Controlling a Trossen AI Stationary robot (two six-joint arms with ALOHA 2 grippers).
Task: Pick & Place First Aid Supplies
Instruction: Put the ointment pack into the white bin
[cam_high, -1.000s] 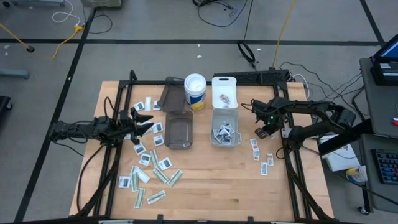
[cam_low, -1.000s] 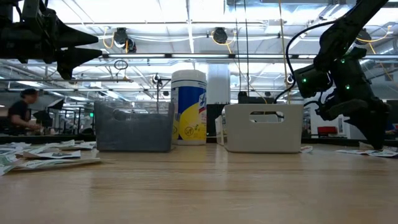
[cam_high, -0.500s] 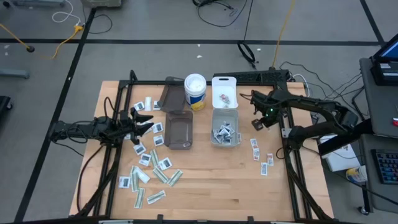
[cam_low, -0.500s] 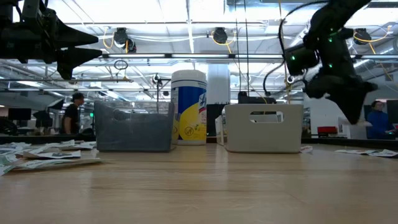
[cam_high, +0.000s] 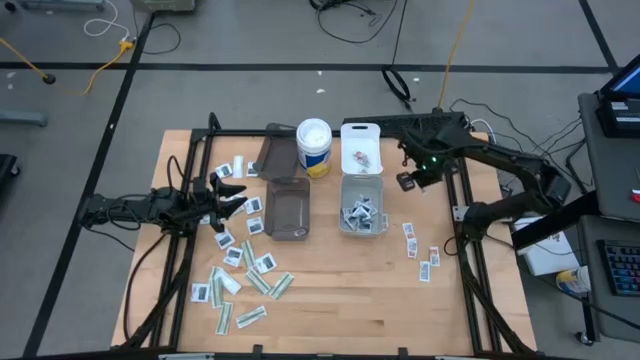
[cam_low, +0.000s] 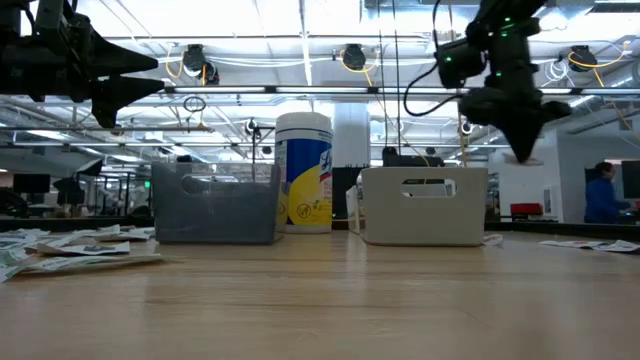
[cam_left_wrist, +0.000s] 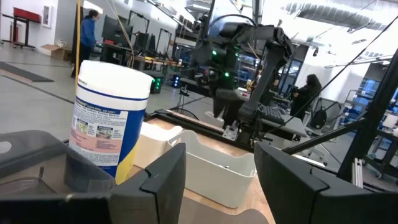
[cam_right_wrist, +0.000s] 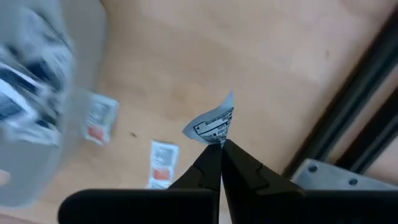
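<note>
Right gripper (cam_right_wrist: 219, 144) raised above the wooden desk (cam_high: 330, 290), just off the right side of the clear rectangular plastic bin (cam_high: 362, 203). Jaws pinched shut on one small white packet with dark print (cam_right_wrist: 213, 122), held by its corner; the packet sticks out past the tips. In the low view the same gripper (cam_low: 524, 152) hangs a little above the height of the bin's (cam_low: 424, 204) rim, past its right end.

Left gripper (cam_high: 232, 196) rests over the left part of the desk, beside the smoky grey rectangular plastic bin (cam_high: 287, 208). Jaws spread apart, nothing between them.

Supplies: a heap of small white packets (cam_high: 361, 213) lies inside the clear bin. A few red-marked white packets (cam_high: 421, 253) lie on the desk to the right of that bin. A large scatter of white square packets and pale green-white strips (cam_high: 241, 278) covers the desk's left and front-left. More white packets (cam_high: 231, 168) sit near the left back corner.

A white cylindrical wipes tub with blue and yellow label (cam_high: 313, 146) stands behind the two bins. A white lid (cam_high: 360, 147) lies behind the clear bin, touching it.

People show in the room beyond the desk.
</note>
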